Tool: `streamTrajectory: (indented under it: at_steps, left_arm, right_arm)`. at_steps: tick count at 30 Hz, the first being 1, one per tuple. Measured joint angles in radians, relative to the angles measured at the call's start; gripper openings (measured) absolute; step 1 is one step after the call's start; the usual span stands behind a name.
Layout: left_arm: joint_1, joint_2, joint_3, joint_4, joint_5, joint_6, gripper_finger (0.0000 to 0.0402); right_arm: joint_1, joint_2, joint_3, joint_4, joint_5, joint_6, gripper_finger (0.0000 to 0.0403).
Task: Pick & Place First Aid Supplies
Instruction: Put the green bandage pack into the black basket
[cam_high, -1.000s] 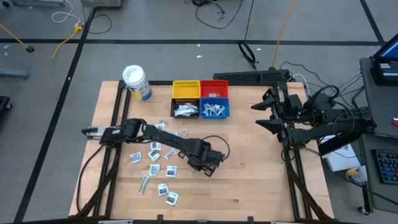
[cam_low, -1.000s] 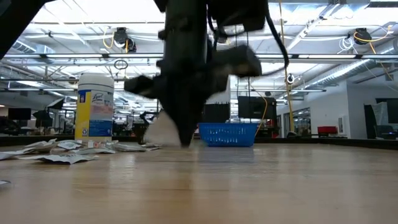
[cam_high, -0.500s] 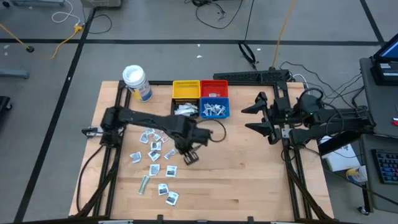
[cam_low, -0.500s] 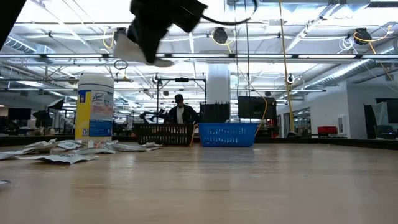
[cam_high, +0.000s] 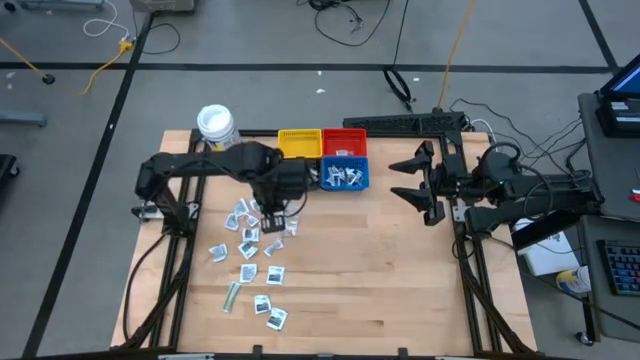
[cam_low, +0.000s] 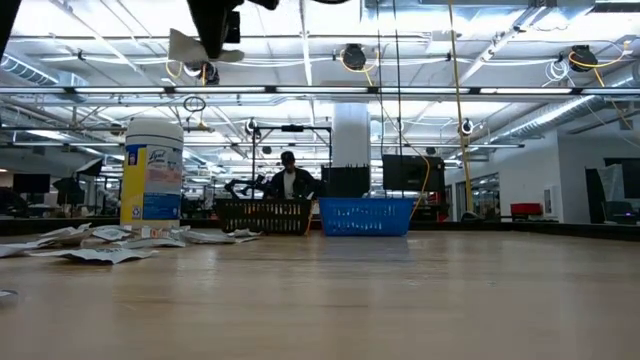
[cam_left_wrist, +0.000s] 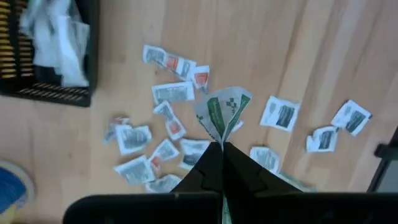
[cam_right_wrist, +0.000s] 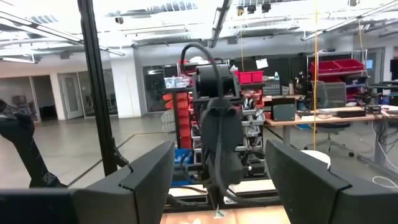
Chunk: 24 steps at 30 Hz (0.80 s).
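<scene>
My left gripper (cam_high: 272, 207) hangs high over the table, just near of the bins, pointing straight down and shut on one first aid packet (cam_left_wrist: 222, 111), white with green marks. The low view shows that packet (cam_low: 188, 47) well above the tabletop. Several more first aid supplies (cam_high: 250, 245) lie flat and scattered on the wood at the left-centre. The black bin (cam_left_wrist: 53, 93) holds white packets, and the blue bin (cam_high: 345, 177) holds some too. My right gripper (cam_high: 410, 185) waits open, raised at the table's right side, with nothing between its fingers. My left gripper pinches the packet by one edge (cam_left_wrist: 219, 137) between its two fingertips. The fingers come from above, pointing down. The packet sticks out beyond the tips, somewhat crumpled, and is lifted clear of the table.
A white-lidded round jar (cam_high: 216, 125) stands at the far left. The yellow bin (cam_high: 298, 144) and the red bin (cam_high: 345, 141) sit behind the black and blue ones. Bare wood spans the table's middle and right. A person (cam_low: 288, 180) stands in the room beyond.
My left gripper has risen from the tabletop with the packet, lifting it clear. It has swung from the table's middle toward the far left, near the bins, and has rolled about its own axis, staying shut.
</scene>
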<state>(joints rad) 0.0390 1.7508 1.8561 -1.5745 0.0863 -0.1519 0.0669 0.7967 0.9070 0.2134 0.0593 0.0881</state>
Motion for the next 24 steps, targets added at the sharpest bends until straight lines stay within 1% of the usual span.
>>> streamTrajectory:
  at_steps: [4,9,13,19,21,24]
  left_arm:
    - [0.04,-0.02,0.0,0.005,-0.001,0.093,0.0]
    - [0.121,-0.003,0.0,0.015,-0.035,0.223,0.0]
    - [0.218,0.013,-0.001,0.032,-0.08,0.319,0.0]
    - [0.388,0.028,0.0,0.065,-0.088,0.441,0.0]
    - [0.439,0.034,-0.001,0.07,-0.088,0.483,0.0]
    - [0.496,0.045,0.0,0.08,-0.092,0.543,0.0]
  right_arm:
    - [0.0,0.0,0.0,0.002,0.002,-0.002,0.0247]
    - [0.0,0.0,0.0,0.008,0.053,-0.003,0.0247]
    - [0.0,0.001,0.0,0.014,0.077,-0.003,0.0247]
    - [0.0,0.001,0.0,0.024,0.079,-0.003,0.0247]
    - [0.0,0.001,0.0,0.023,0.098,-0.003,0.0247]
    - [0.0,0.001,0.0,0.023,0.105,-0.003,0.0247]
